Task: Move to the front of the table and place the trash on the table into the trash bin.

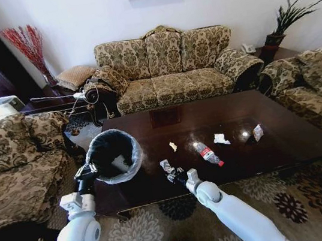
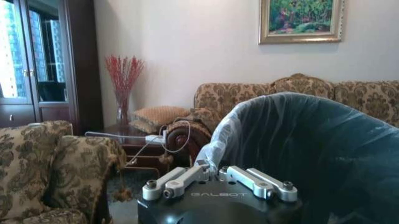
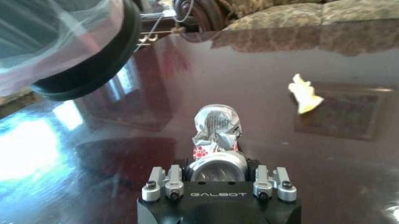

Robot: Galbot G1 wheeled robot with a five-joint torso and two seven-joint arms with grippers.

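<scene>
Table: large rectangular dark glossy wooden coffee table [image 1: 285, 138] with a square inlay toward its far edge, set before a patterned three-seat sofa [image 1: 168, 65].

Trash bin: small round black bin lined with a pale translucent bag folded over its rim [image 1: 113, 157]; it hangs over the table's left near corner, at 9 o'clock from the table centre, tilted with its mouth toward the camera in the head view.

Left gripper: left gripper [image 1: 85, 172] at the bin's 8 o'clock side, its fingers pinching the bin's rim; in the left wrist view the fingers [image 2: 175, 182] lie pressed against the bag-covered wall [image 2: 311, 154].

Right gripper: right gripper [image 1: 176, 176] low over the near edge of the table, at 4 o'clock from the bin, its fingers closed around a crushed silvery drink can with red print [image 3: 216, 132], which lies lengthwise between them and touches the table.

Other trash: small yellowish-white paper scrap [image 1: 173, 146] at 12 o'clock from the right gripper; clear plastic bottle with red label [image 1: 207, 153] lying on its side at 2 o'clock from it; crumpled white paper wad [image 1: 221, 139] just beyond the bottle; crumpled pinkish-white wrapper [image 1: 257, 133] farther right at 3 o'clock from the wad.
</scene>
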